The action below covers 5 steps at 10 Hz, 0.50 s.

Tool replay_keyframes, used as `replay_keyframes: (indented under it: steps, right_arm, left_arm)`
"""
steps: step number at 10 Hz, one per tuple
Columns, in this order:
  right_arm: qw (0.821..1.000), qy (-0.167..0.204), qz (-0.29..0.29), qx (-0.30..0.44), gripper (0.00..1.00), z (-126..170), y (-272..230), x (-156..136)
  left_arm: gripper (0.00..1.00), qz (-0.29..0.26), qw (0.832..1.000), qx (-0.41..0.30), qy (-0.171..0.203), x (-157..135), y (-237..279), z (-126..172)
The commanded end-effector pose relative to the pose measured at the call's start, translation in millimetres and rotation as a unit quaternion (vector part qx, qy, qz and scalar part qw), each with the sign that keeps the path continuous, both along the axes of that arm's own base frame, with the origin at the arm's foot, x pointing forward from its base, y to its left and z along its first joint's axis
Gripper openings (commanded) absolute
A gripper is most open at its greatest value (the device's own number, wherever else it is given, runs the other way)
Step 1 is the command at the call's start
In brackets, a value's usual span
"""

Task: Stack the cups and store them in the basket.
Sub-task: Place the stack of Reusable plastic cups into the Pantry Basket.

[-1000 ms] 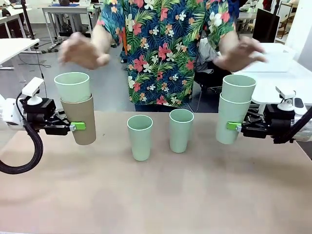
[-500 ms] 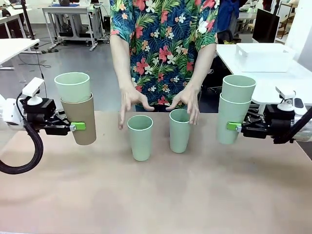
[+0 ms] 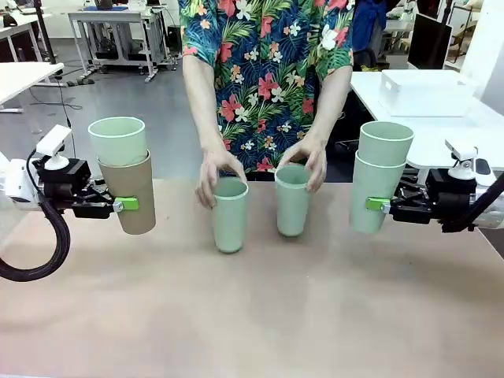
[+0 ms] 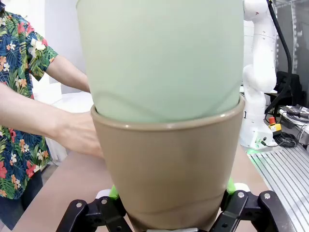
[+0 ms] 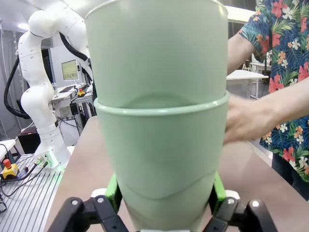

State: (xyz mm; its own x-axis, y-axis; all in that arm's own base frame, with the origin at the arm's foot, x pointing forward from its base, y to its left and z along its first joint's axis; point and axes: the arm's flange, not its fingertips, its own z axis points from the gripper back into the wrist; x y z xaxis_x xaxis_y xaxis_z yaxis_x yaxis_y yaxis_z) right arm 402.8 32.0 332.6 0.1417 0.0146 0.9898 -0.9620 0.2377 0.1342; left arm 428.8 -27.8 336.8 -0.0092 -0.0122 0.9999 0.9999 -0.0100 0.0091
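Tan cup: held upright, clear of the worktop, at the robot's left; one mint cup sits nested in its mouth.
Left jaws: clenched on the tan cup's lower wall (in the left wrist view the green pads press on opposite sides).
Right jaws: clenched low on the outer cup of a mint pair at the robot's right; the inner cup stands well proud of its rim.
Middle cups: two single mint cups, one nearer the robot and one just beside it, upright and apart; whether each base touches the worktop cannot be told.
Person's hands: one hand grips the rim of the nearer cup, the other hand the rim of its neighbour.
Basket: white, on a separate table behind the right arm, well apart from every cup; no cup stored in it.
Handling: judged light, stiff and smooth-walled. The taper lets nested cups seat loosely, so a tilt could shed the inner cup (keep stacks upright).
Hold point: lower wall of the outermost cup, across its width, below the nested rim; moderate squeeze, as a thin wall may flex.
Stage: judged mid-stacking; pairs and singles not yet merged.
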Motion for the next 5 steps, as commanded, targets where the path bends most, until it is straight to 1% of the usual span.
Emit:
replay_keyframes:
  steps: [1,5]
  right_arm:
    - [1.0,-0.003,-0.004,0.001,0.86,2.9,0.6,1.1]
    - [1.0,-0.003,-0.004,0.001,0.86,2.9,0.6,1.1]
  left_arm:
    - [0.85,-0.001,1.0,-0.002,0.0,-1.2,-0.4,5.1]
    - [0.85,-0.001,1.0,-0.002,0.0,-1.2,-0.4,5.1]
